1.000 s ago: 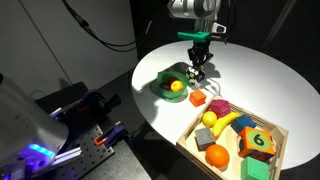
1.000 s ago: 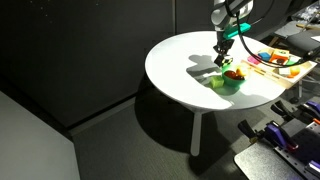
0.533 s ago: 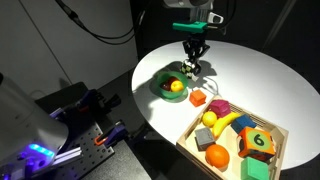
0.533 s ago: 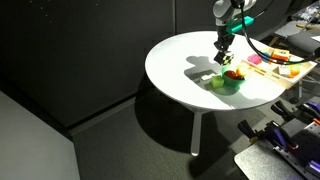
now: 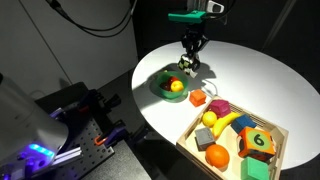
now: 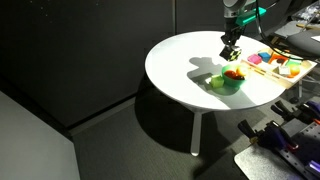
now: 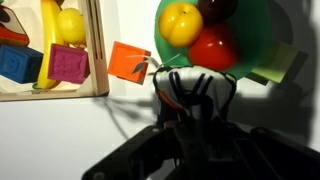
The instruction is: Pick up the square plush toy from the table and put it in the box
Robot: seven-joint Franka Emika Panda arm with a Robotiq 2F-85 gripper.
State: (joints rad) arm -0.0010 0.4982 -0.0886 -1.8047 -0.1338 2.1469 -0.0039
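We saw a black gripper (image 5: pixel 188 60) topped by a flat green bracket (image 5: pixel 190 15) and a pale silver wrist (image 5: pixel 212 5). A thin black cable (image 5: pixel 98 31) looped away behind it. In the wrist view its fingers (image 7: pixel 165 150) showed only as dark, blurred shapes.

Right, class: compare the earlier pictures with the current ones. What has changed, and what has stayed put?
The pincer, shut on the square plush toy, has risen, carrying the toy up off the table. The green bowl of fruit, the orange block and the box with its contents stayed where they were.
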